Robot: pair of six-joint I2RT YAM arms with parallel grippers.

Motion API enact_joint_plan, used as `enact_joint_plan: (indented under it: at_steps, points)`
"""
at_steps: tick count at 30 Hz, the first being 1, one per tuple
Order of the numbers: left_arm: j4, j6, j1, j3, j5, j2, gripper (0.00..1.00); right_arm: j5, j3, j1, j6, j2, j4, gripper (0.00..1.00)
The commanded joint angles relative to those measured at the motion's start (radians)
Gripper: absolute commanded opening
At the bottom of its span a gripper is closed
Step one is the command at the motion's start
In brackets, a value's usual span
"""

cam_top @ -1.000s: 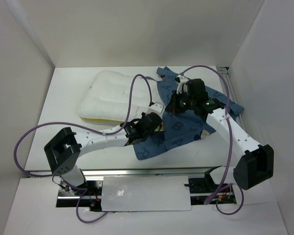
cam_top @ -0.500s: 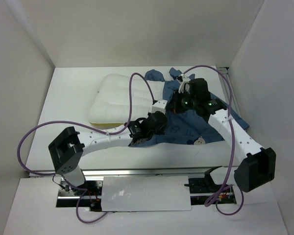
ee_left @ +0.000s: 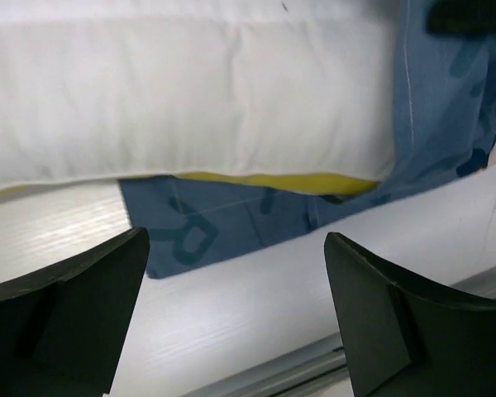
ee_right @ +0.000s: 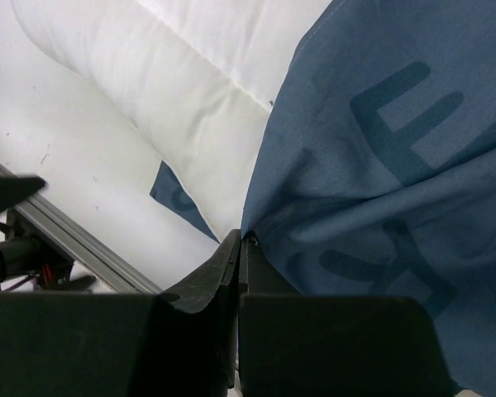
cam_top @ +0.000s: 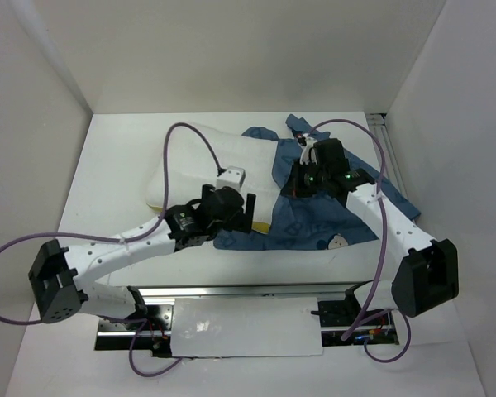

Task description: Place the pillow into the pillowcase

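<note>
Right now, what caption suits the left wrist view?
Open left gripper facing the pillow, with the pillowcase showing beneath it.

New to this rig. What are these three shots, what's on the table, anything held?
A left arm and a right arm are bolted at the near edge of the table, each ending in a two-finger gripper. The wide picture looks down from above and behind them. The other two come from a camera on each wrist, with that arm's dark fingers at the bottom. On the table lie a white pillow with a yellow edge and a blue pillowcase overlapping its right end. The left gripper is open and empty, facing the pillow's near edge. The right gripper is shut, pinching the pillowcase's edge.
</note>
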Motion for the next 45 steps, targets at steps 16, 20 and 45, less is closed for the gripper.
enact_joint_plan:
  at_steps: [16,20,45]
  points:
    - [0.003,0.056,0.405,0.443,0.237,0.641,0.94,0.103,0.027,0.073,-0.006,-0.007,-0.005,0.00]
    - [0.003,0.047,0.405,0.440,0.259,0.692,0.00,0.126,0.038,0.082,-0.017,0.003,-0.014,0.00]
    - [0.116,-0.606,0.234,0.095,-0.097,0.158,0.00,0.006,0.110,0.224,0.070,0.050,0.111,0.00]
